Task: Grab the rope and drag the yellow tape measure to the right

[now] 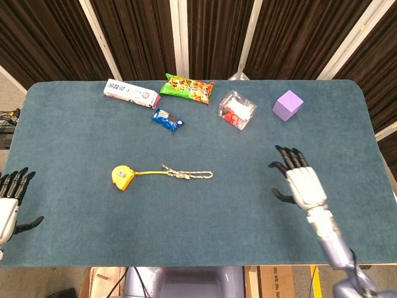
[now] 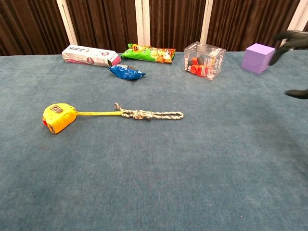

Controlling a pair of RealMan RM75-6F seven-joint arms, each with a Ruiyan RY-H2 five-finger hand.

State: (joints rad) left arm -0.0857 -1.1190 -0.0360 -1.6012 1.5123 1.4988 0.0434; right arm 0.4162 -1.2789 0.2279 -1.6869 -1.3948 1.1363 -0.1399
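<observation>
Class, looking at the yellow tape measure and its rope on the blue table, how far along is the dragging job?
Nothing is done yet: the yellow tape measure lies left of centre, its braided rope stretched out to the right, untouched. In hand: the right hand is over the blue table, fingers spread, holding nothing, clearly right of the rope. The left hand sits at the table's edge. Grabbing and dragging remain.
</observation>
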